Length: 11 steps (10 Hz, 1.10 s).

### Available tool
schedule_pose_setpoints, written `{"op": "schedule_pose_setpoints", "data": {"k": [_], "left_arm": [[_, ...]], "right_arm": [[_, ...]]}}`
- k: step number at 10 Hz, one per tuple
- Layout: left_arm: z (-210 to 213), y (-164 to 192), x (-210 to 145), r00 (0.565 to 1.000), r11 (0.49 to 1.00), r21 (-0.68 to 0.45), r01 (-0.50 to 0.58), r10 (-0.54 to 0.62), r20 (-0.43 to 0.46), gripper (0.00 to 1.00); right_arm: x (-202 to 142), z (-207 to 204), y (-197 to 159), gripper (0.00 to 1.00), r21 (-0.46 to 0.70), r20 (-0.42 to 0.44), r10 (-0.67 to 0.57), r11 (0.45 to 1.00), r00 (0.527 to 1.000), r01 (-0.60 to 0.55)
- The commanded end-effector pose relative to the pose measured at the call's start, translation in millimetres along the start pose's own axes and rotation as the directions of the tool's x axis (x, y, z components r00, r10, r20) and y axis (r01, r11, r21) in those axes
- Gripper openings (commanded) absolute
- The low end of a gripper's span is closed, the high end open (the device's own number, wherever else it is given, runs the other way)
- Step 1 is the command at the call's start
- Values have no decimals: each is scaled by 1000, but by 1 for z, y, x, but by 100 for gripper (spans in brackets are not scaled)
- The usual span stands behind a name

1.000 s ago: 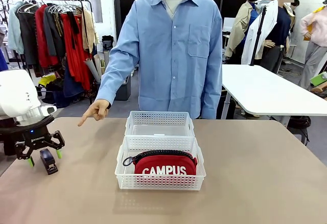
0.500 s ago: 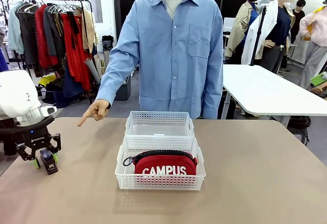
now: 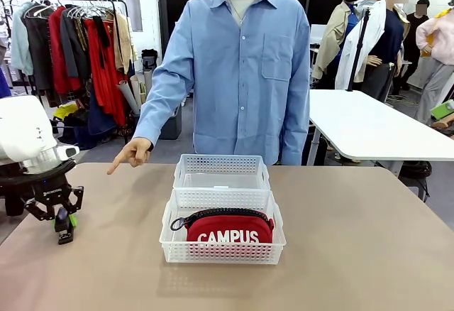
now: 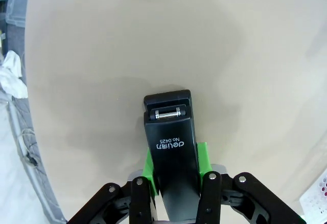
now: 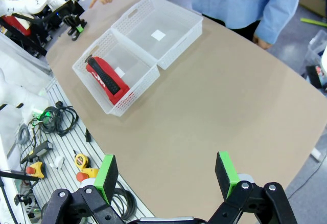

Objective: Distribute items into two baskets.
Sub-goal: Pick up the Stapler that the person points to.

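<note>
My left gripper (image 3: 64, 223) is at the table's left edge, shut on the small black stapler (image 4: 171, 147). Green pads (image 4: 148, 165) press both of its sides, and its nose points away over the tabletop. The red "CAMPUS" pouch (image 3: 228, 229) stands in the nearer white basket (image 3: 222, 253). The farther basket (image 3: 221, 163) touches it from behind and holds only a small white label. Above the table's near right side my right gripper (image 5: 166, 175) is open with nothing between its fingers. From there I see both baskets (image 5: 158, 27) and the pouch (image 5: 104, 78).
A person in a blue shirt stands at the far side, one hand (image 3: 131, 155) pointing down toward the table's left part. Bare brown tabletop (image 3: 355, 240) lies right of the baskets. Cables and tools lie on a rail below the table edge (image 5: 56, 132).
The left gripper's fingers, open on either side of the stapler a second ago, have closed on it. The baskets, the pouch and the person's hand have stayed in place.
</note>
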<state>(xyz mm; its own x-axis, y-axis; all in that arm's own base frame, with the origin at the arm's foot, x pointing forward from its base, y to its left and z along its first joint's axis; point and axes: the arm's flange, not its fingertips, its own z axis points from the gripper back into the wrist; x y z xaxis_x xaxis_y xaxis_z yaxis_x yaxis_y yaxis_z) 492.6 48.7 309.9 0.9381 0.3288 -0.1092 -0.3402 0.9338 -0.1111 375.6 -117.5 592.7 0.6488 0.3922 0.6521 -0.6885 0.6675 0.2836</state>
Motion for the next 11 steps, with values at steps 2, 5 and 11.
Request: {"op": "schedule_pose_setpoints", "data": {"k": [2, 5, 11], "left_arm": [[-4, 3, 2, 1000, 1000, -3, 21, -21, -3, 0], [-1, 3, 3, 999, 999, -13, 45, -45, -6, 0], [81, -14, 13, 963, 964, 16, 266, -267, 24, 0]], "right_arm": [[1, 0, 1, 100, 1, 1, 2, 1000, 1000, -2], [1, 0, 1, 100, 1, 1, 2, 1000, 1000, -2], [1, 0, 1, 100, 1, 1, 2, 1000, 1000, -2]]}}
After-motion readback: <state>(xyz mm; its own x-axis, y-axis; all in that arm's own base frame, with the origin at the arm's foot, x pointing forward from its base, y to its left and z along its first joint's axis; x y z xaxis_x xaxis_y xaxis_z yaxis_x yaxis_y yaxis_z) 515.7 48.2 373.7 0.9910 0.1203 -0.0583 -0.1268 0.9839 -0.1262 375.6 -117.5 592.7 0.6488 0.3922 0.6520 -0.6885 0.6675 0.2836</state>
